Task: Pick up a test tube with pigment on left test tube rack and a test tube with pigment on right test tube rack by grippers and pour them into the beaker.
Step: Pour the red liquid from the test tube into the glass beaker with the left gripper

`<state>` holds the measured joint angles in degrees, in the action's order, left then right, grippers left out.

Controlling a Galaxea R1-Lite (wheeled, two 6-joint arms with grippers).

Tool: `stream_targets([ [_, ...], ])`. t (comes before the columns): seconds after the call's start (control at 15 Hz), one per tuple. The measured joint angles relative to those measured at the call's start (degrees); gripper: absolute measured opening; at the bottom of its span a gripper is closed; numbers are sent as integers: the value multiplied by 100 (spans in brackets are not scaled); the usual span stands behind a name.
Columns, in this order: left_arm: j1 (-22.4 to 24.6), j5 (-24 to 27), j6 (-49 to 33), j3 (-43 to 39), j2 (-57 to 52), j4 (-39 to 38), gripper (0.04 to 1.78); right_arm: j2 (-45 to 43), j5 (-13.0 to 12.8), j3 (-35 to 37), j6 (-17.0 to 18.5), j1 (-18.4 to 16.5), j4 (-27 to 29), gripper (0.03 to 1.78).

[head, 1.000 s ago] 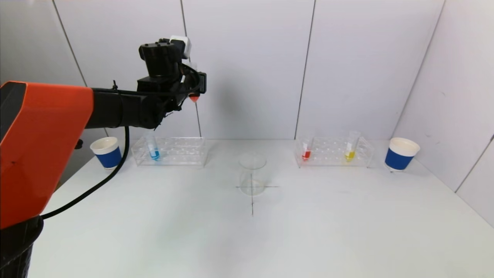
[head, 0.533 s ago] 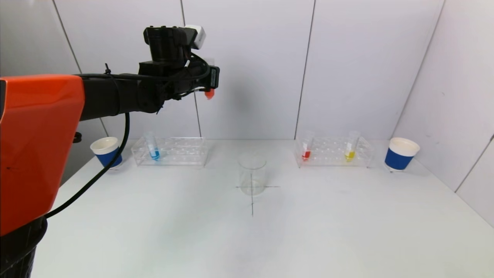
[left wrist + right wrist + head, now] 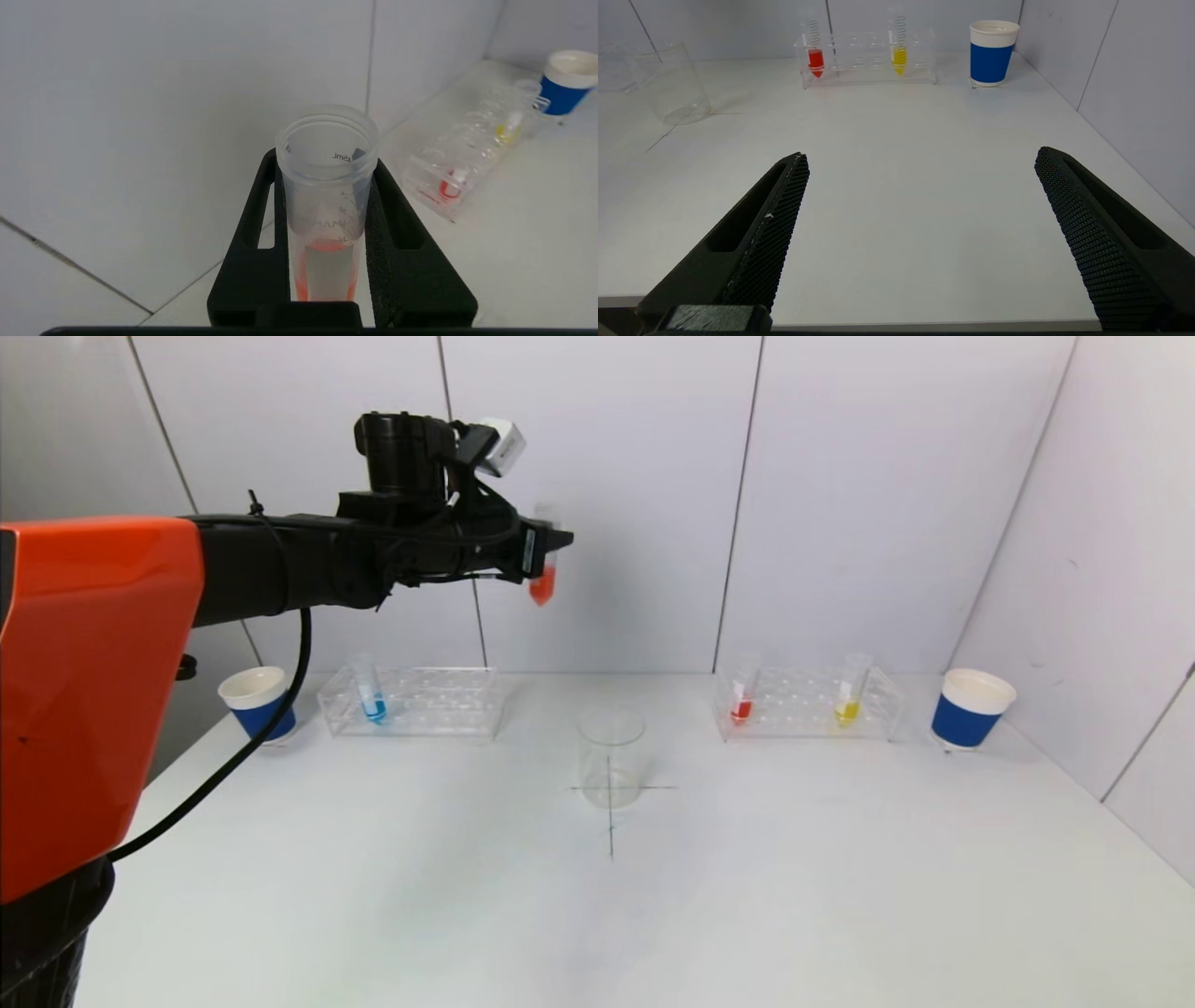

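left claw point(image 3: 540, 555): clamped on the orange-pigment tube point(image 3: 542, 581), high left of the beaker point(image 3: 611, 758); light, stiff, smooth plastic, open-topped, best gripped mid-barrel. right claw point(image 3: 920, 233): gaping wide, empty, low above the bench point(image 3: 901, 186).

A white table point(image 3: 794, 896) stands enclosed by pale grey panelled walls point(image 3: 887, 476).

Clear glossy beaker point(image 3: 611, 758), matt table point(image 3: 747, 896)

Left gripper point(image 3: 540, 553) with orange-red test tube point(image 3: 542, 584) now farther right than before, closer above beaker point(image 3: 611, 758); tube hangs lower below fingers.
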<state>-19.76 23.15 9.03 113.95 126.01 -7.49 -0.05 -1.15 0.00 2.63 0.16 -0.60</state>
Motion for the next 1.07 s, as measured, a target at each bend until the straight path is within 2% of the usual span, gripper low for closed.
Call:
stream_targets([
  [0.2,96,800,730,-2,94,156,47,0,-4,0,0,0,0,176],
  [0.6,330,2203,1720,9,496,-69,47,0,0,0,0,0,0,176],
  [0.8,351,2619,1916,13,714,-436,47,0,0,0,0,0,0,176],
  [1.07,395,3110,2566,11,891,-450,47,0,-1,0,0,0,0,176],
])
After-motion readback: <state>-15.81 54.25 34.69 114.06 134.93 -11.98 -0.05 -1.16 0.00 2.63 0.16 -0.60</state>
